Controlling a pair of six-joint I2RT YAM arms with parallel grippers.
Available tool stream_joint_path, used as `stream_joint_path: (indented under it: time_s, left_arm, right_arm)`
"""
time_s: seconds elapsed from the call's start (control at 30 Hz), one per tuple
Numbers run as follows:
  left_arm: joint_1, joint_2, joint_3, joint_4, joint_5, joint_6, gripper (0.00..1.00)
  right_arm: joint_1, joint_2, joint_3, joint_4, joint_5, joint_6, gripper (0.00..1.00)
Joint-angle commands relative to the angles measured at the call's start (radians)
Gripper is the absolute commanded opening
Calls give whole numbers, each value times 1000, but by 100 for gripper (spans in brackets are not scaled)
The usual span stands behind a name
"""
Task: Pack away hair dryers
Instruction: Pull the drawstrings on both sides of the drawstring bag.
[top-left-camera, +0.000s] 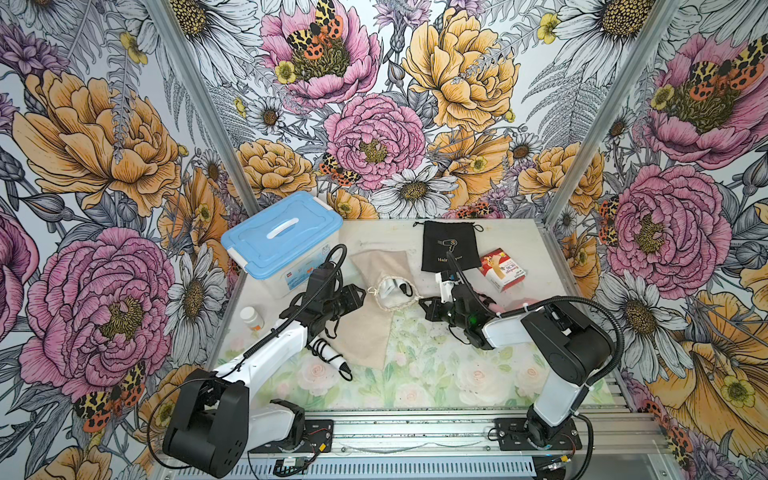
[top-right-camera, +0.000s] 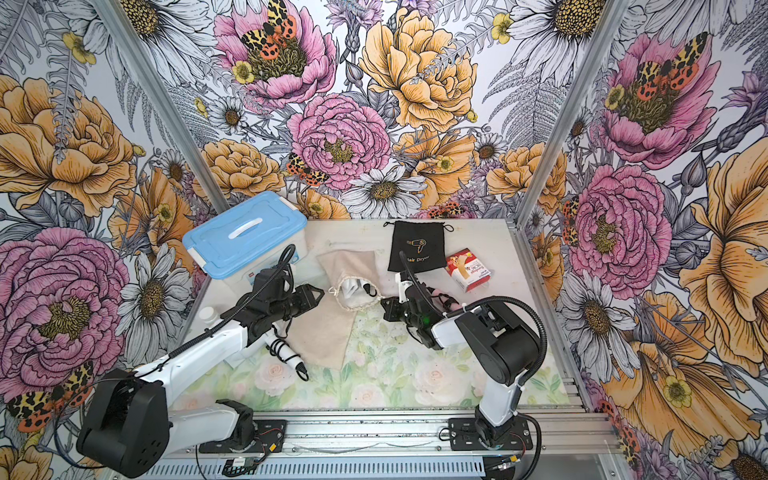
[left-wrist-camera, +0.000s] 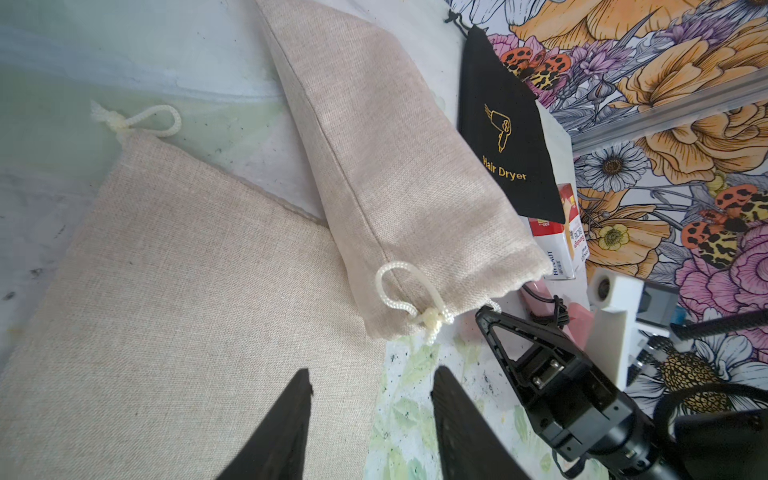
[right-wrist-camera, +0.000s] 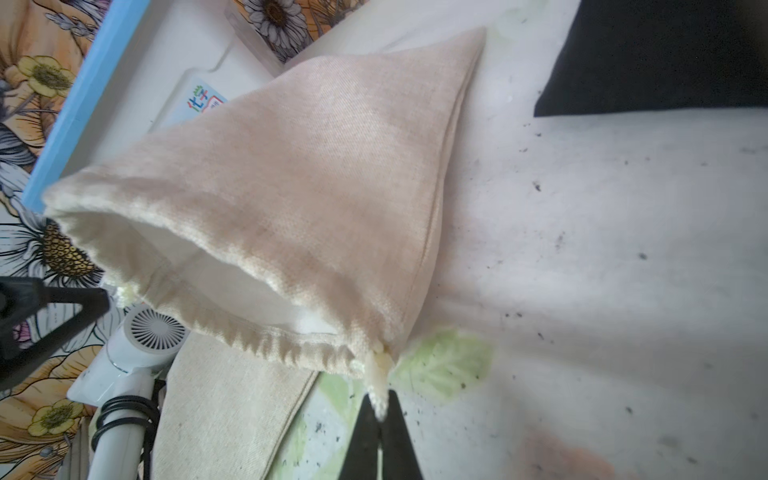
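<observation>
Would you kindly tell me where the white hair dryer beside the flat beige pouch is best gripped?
Probably the cord-wrapped handle, from above: the white hair dryer lies flat, its handle slim and exposed, while its bulkier body sits under the left arm in both top views.

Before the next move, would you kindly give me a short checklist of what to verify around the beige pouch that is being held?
1. Right gripper shut on the drawstring of the open beige pouch: ok.
2. White hair dryer inside that pouch: ok, visible in a top view; how deep, cannot tell.
3. Left gripper on the opposite cord loop: not ok; jaws apart, empty, loop ahead of them.
4. Pouch mouth closed: not ok, gaping.
5. Loose white hair dryer and pink hair dryer packed: not ok, both lie outside any pouch.
</observation>
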Motion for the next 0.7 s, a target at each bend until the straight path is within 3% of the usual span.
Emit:
stream_joint_path:
  time_s: [0.0,0.4,0.53,0.67]
  left_arm:
    - [-4,13,20,60,67,22,51]
    - [-63,129,100,87,49,90,53]
    - [-41,148,108,103,47,30,53]
    - [-4,136,59,165,72,-123,53]
  right_arm:
    - [-4,2,-3,69,-51,-24,0]
    - [-13,26,-20,135,-84,-22,0]
    - [-17,28,-27,149,-97,-23,0]
    - [-19,34,-34,167,-105,-19,0]
